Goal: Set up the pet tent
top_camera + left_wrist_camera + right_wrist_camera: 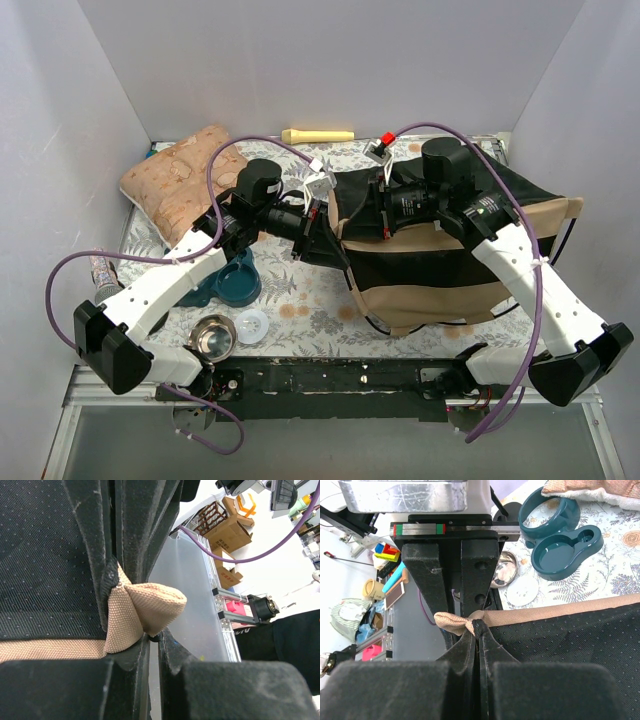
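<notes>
The pet tent is a tan shell with black mesh panels, lying slumped on the right half of the mat. Both grippers meet at its left corner. My left gripper is shut beside the tan fabric corner, with a black pole tip pinched between the fingertips. My right gripper is shut on the same knotted corner from the other side. In the right wrist view its jaws close on the black tip beside the tan trim and the black dotted mesh.
A puffy patterned cushion lies at the back left. A teal double bowl, a steel bowl and a white lid sit front left. A yellow cylinder lies at the back.
</notes>
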Motion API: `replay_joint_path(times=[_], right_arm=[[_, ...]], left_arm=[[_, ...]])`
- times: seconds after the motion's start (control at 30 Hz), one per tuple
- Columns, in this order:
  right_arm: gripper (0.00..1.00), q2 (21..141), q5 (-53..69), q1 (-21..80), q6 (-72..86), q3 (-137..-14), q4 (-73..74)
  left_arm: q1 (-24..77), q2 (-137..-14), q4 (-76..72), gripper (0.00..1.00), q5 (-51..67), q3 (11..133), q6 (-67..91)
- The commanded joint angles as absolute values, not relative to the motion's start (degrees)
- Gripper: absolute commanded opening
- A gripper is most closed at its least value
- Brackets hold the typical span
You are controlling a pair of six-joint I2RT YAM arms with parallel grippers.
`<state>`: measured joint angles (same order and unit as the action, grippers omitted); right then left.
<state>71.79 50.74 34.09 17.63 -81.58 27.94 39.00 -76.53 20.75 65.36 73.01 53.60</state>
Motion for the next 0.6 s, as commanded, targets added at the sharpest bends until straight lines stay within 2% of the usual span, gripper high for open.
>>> replay_joint_path(times=[0.0,0.17,0.43,0.57], right_arm=[[0.01,68.82,55.63,34.98,18.90,-83.14,16.35],[0.01,68.38,55.72,34.98,18.90,-83.06,16.44],[0.01,67.94,47.40,34.63,21.27,-82.71,16.17],[0.01,67.41,43.69,31.56,21.62,-82.35,13.81]], left_arm=[[40.61,-79.45,26.63,0.00,61.08,71.98,53.53],[40.69,-78.93,26.81,0.00,59.59,70.49,53.35],[40.61,-77.09,23.12,0.00,54.58,69.52,57.21],[36.32,-72.52,18.13,0.00,56.06,68.65,59.67]])
